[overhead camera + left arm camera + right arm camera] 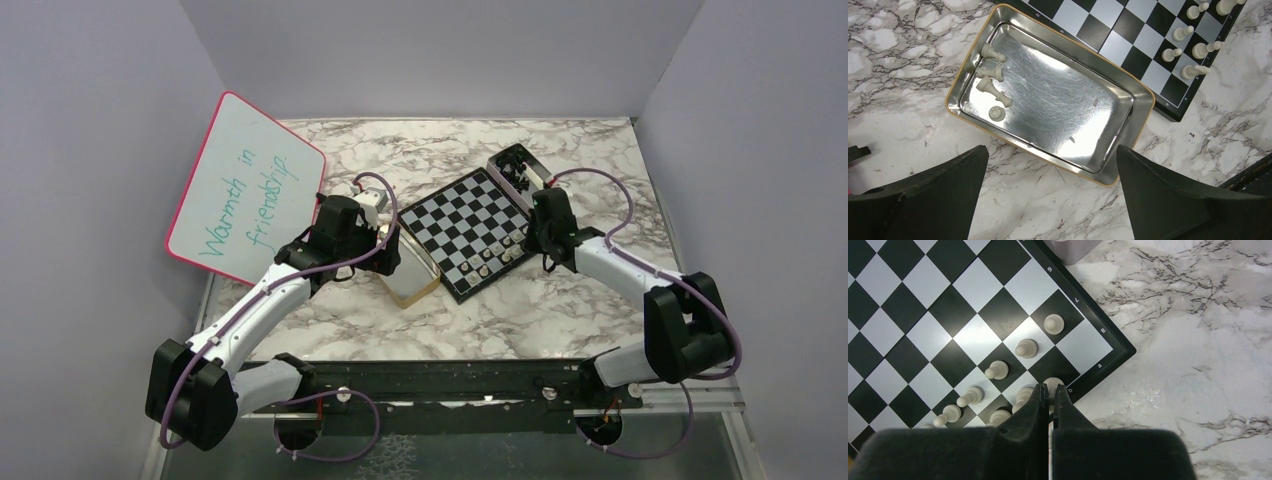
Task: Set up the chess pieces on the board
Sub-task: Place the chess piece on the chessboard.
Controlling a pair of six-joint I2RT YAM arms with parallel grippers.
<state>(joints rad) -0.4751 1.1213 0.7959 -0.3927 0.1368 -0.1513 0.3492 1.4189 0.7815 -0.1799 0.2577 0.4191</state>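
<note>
Here the right gripper [1050,390], pinched closed, hangs at the chessboard [898,300] corner (bare marble [1188,340] beyond), a pale piece [1053,383] at its tips; the left gripper [1050,155] gapes above the tin [1143,97].

Bright, even light from overhead on the marble counter [560,310], with only short, soft shadows. Streaky glare across the brushed floor of the metal tin [1048,100]; a pale sheen on dark squares of the chessboard [948,315]. Crisp focus there; left pincer [1050,150] and right pincer [1050,387] near-black, featureless, slightly soft up close.
</note>
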